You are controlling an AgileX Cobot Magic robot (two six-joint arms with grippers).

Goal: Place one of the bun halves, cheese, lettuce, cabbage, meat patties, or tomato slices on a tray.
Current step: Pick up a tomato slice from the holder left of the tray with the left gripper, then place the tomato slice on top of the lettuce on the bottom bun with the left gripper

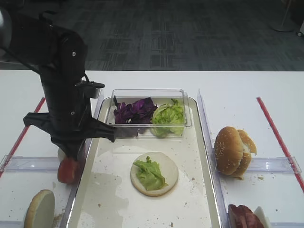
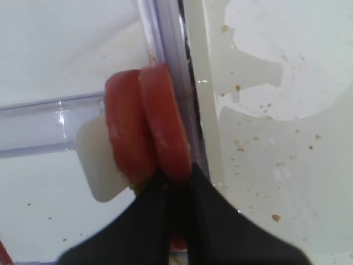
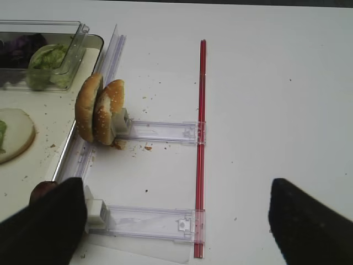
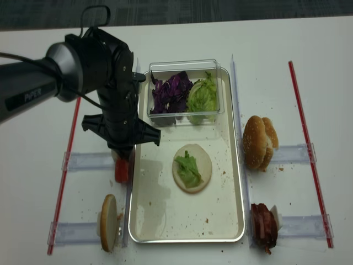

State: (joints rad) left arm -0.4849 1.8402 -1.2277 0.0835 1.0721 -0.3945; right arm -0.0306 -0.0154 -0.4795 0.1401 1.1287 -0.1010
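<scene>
My left gripper [image 2: 177,190] pinches one glossy red tomato slice [image 2: 165,130] left of the cream, crumb-speckled tray [image 1: 199,190]; "PIPER" marks the arm.

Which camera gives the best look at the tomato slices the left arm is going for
The left wrist view: two tomato slices stand on edge, near the middle of the frame, the left gripper shut on one. Both high views show only a red bit below the arm. The right wrist view shows none.
</scene>
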